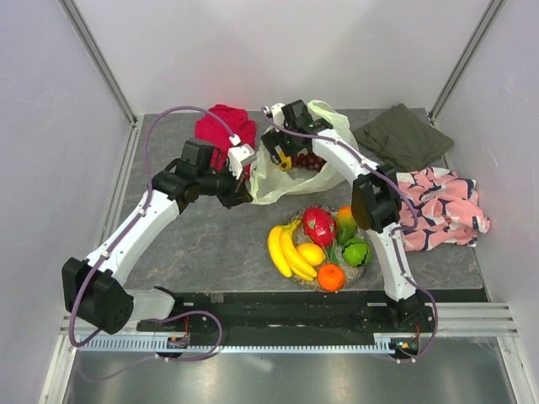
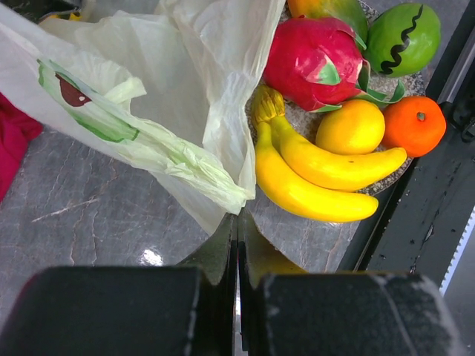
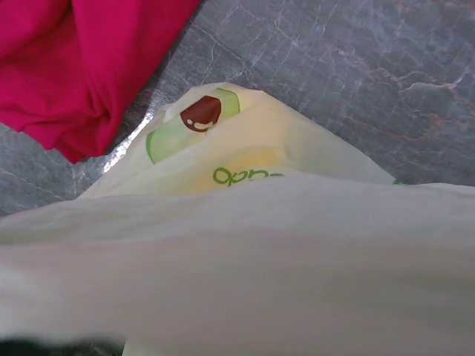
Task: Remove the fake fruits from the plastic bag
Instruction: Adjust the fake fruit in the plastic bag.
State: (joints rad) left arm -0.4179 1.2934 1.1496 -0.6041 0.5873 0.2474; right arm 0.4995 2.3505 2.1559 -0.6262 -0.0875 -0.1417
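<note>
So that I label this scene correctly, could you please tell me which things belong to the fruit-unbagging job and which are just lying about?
Job: plastic bag; grapes inside it; banana bunch, dragon fruit, lemon, orange, mango and melon on the round dish.

Lying about: red cloth; olive cloth; pink patterned cloth.

Printed marking found on the plastic bag (image 3: 312,185) — green lettering (image 3: 241,176) beginning "Op", possibly "Opn". The remainder runs under a fold and is unreadable. Just above it there is a green band with a dark red emblem (image 3: 202,113) — no characters legible on it.
</note>
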